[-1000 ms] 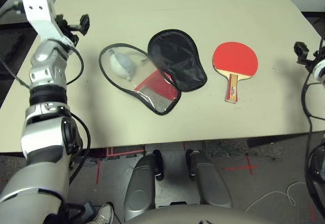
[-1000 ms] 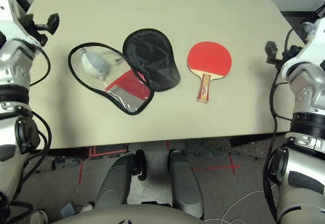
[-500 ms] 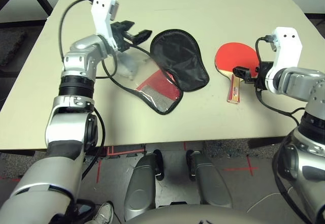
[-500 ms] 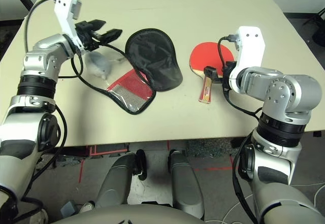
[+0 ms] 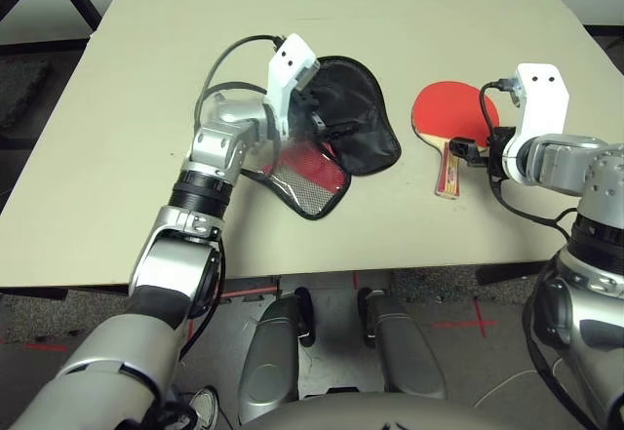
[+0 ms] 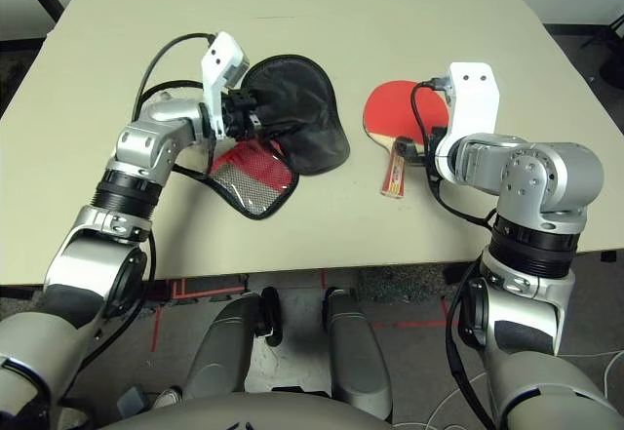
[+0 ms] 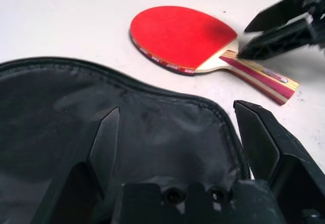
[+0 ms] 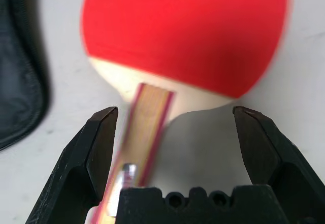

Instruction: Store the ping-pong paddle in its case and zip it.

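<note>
The ping-pong paddle (image 5: 453,110) lies flat on the table, right of centre, red face up, with its striped wood handle (image 6: 393,169) pointing toward me. The case (image 5: 346,123) lies unzipped at the table's middle, its black-lined flap folded back and its red half with the mesh pocket (image 5: 304,175) nearer me. My left gripper (image 7: 177,132) hovers open just over the black lining (image 7: 152,122), one finger (image 7: 104,142) to each side. Low over the paddle's handle (image 8: 147,115), my right gripper (image 8: 175,122) stands open, its fingers (image 8: 259,148) straddling the neck without touching.
The pale table (image 5: 195,20) stretches wide behind and to both sides of the case and paddle. Its front edge (image 5: 390,266) runs close below them. My left forearm (image 5: 210,167) crosses the case's left part.
My left gripper has swung right and down from the case's left end to over the black flap. My right gripper has edged a little closer to the paddle's handle.
</note>
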`<state>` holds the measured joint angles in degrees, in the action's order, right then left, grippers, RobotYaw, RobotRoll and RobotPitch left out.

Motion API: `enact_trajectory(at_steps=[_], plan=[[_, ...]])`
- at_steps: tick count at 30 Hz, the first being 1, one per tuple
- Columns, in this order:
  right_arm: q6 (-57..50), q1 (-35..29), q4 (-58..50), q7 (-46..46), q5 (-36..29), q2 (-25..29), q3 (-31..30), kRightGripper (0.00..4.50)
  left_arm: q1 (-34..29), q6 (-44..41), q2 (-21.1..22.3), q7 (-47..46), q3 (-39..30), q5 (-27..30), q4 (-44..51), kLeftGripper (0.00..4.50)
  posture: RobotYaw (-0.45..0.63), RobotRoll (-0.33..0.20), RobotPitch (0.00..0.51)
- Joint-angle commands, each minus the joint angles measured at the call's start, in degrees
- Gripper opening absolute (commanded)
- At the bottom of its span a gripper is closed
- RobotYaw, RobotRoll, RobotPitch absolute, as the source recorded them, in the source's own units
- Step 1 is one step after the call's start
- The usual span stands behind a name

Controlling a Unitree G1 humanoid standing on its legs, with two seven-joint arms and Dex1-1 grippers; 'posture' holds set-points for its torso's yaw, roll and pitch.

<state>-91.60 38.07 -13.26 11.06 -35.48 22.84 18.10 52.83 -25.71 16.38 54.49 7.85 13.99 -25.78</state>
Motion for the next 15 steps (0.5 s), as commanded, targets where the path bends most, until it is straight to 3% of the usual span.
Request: enact_trajectory(at_steps=[1, 7, 15], plan=[[-0.9, -1.39, 0.62, 3.27, -2.36, -1.55, -0.82, 4.48, -1.8, -1.42, -0.05, 0.46, 0.95, -0.12, 2.52, 4.5, -0.07, 0.0, 0.252], [-0.9, -1.94, 2.63, 7.34, -4.63, -2.27, -1.22, 4.48, -2.78, -3.08, 0.12, 0.2, 0.77, 0.18, 5.24, 4.5, -0.05, 0.0, 0.255], [-0.9, -0.96, 5.61, 11.44, -7.65, -1.74, -1.28, 1.64, -3.28, -4.04, 0.6, -0.34, 0.48, -0.06, 6.74, 4.5, -0.04, 0.0, 0.257]])
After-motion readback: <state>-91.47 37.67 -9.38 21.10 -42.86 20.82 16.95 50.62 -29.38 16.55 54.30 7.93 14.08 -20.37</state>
